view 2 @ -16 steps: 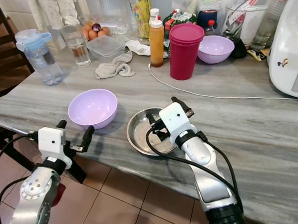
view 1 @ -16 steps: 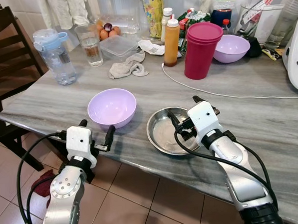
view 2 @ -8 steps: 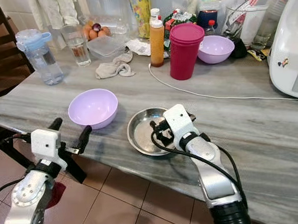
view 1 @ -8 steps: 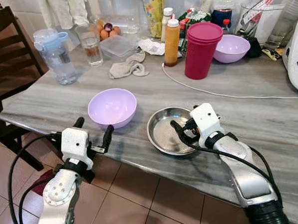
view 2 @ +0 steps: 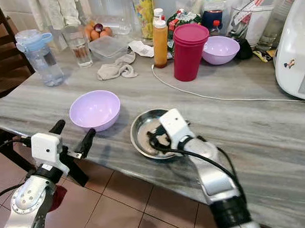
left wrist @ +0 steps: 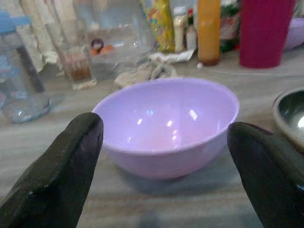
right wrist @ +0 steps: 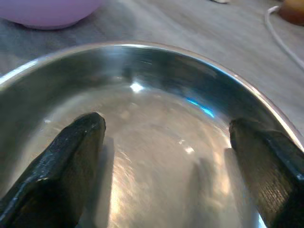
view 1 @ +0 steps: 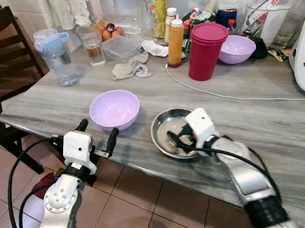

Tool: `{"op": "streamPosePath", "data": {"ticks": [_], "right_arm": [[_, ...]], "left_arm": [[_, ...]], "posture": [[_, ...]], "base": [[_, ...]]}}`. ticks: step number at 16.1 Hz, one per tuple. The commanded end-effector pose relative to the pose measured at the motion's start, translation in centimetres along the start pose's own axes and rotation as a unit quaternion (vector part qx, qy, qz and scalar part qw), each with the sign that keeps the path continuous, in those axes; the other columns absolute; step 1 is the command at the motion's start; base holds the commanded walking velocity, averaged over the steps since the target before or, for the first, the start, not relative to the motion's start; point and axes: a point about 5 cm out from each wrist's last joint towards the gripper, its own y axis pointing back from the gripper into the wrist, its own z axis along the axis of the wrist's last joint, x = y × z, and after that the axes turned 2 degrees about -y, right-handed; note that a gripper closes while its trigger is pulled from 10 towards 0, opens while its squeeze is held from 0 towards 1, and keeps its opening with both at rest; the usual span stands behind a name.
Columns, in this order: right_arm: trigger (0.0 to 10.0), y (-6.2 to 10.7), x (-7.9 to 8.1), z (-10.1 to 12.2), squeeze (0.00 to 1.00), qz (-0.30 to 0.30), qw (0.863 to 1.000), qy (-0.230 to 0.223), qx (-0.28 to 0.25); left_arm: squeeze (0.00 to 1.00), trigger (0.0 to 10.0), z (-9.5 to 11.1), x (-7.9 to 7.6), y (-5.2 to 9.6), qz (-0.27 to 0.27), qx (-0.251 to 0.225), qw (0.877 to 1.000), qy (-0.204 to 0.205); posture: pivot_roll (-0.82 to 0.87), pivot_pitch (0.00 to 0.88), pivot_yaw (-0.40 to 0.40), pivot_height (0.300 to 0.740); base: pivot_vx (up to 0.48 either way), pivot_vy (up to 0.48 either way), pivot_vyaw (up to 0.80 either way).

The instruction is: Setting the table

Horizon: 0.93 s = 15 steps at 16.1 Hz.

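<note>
A lavender bowl (view 1: 115, 108) sits on the grey marble table (view 1: 275, 112) close to its front edge. To its right lies a shallow steel dish (view 1: 164, 127). My left gripper (view 1: 98, 132) hovers open just off the table's edge, level with the lavender bowl (left wrist: 166, 123), which shows between its two fingers (left wrist: 61, 175) in the left wrist view. My right gripper (view 1: 178, 135) is open and dipped into the steel dish (right wrist: 156, 95), with a finger (right wrist: 71, 161) near each side of the dish's inner wall.
At the back stand a magenta cup stack (view 1: 206, 50), a second lavender bowl (view 1: 236, 48), an orange bottle (view 1: 175, 43), a water bottle (view 1: 56, 57), a glass (view 1: 92, 45) and a crumpled cloth (view 1: 131, 70). A white cable (view 1: 218, 94) crosses the table. A dark chair (view 1: 6, 55) stands left.
My right gripper has swung left and down, from the steel dish's right rim into the dish. The left arm rose slightly, then held near the lavender bowl.
</note>
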Motion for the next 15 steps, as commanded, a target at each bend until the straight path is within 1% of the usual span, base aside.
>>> {"op": "streamPosePath", "data": {"ticks": [1,3,7,9,13,15], "right_arm": [[10.0,-0.4,0.3,0.1,0.0,0.012,1.0,-0.002,0.005],[10.0,-1.0,0.9,0.2,0.0,0.022,1.0,-0.002,0.013],[10.0,-2.0,2.0,0.3,0.0,0.042,0.998,-0.032,0.015],[10.0,-2.4,2.2,0.7,0.0,0.047,0.998,-0.035,0.012],[10.0,-3.2,2.9,1.4,0.0,0.056,0.997,-0.042,0.005],[10.0,-3.6,3.2,1.6,0.0,0.06,0.997,-0.04,0.001]], "left_arm": [[0.0,10.0,0.6,-0.3,0.0,-0.011,-0.007,1.0,0.004],[0.0,10.0,0.9,-0.8,0.2,-0.035,-0.011,0.999,0.01],[0.0,10.0,0.8,-0.7,0.4,-0.039,-0.002,0.999,0.009],[0.0,10.0,0.9,-0.8,0.3,-0.041,-0.002,0.999,0.011],[0.0,10.0,0.9,-1.5,0.6,-0.094,-0.001,0.995,0.037],[0.0,10.0,0.7,-1.7,0.7,-0.105,0.005,0.994,0.04]], "posture": [[-0.14,0.091,0.032,0.74],[-0.13,0.1,0.034,0.74],[-0.12,0.101,0.04,0.74],[-0.12,0.099,0.042,0.74],[-0.12,0.098,0.04,0.74],[-0.12,0.097,0.036,0.74]], "base": [[0.0,0.0,0.0],[0.0,0.0,0.0],[0.0,0.0,0.0],[0.0,0.0,0.0],[0.0,0.0,0.0],[0.0,0.0,0.0]]}}
